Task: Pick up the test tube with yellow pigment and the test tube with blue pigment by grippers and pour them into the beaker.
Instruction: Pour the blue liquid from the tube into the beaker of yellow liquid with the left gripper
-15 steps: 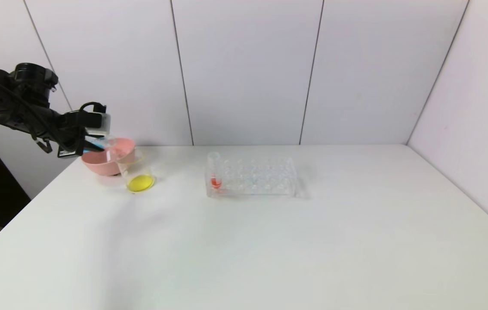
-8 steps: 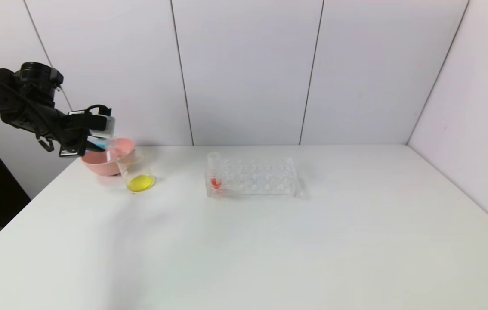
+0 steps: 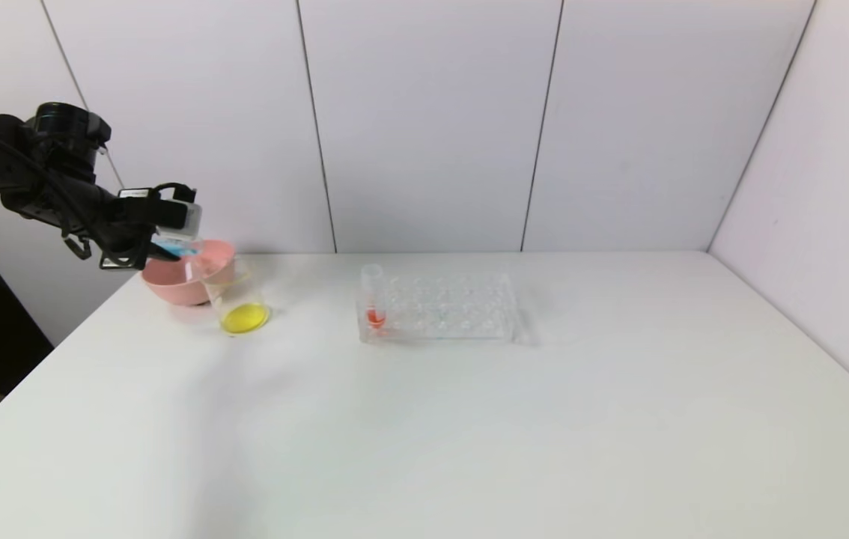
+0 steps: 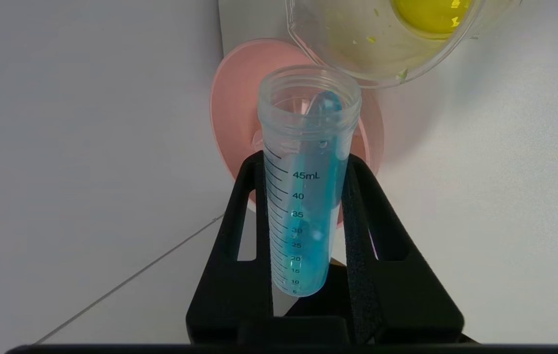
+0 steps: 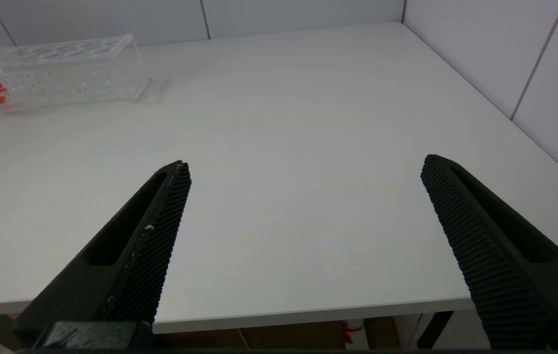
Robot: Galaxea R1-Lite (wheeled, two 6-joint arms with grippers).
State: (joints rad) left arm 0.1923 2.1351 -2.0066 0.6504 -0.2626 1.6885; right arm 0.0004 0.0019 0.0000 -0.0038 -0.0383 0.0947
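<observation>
Over at the far left of the white table [image 3: 469,419], the left gripper [image 3: 170,251] hangs in the air above the pink bowl [image 3: 177,288]. Its two black fingers [image 4: 365,236] are squeezed tight on the test tube with blue pigment [image 4: 306,196]. The tube is tipped over so its open mouth points toward the beaker [image 3: 239,303], and the blue liquid runs along the inside of the tube up to the rim. The beaker stands on the table, touching the front of the pink bowl, and it has yellow liquid [image 3: 245,317] in the bottom. Near the middle of the table sits a clear tube rack [image 3: 439,308] with one tube of red liquid [image 3: 374,299] standing at its left end. The right gripper [image 5: 303,172] waits in the air by the near edge of the table, well apart from everything, with its fingers spread wide and holding nothing.
</observation>
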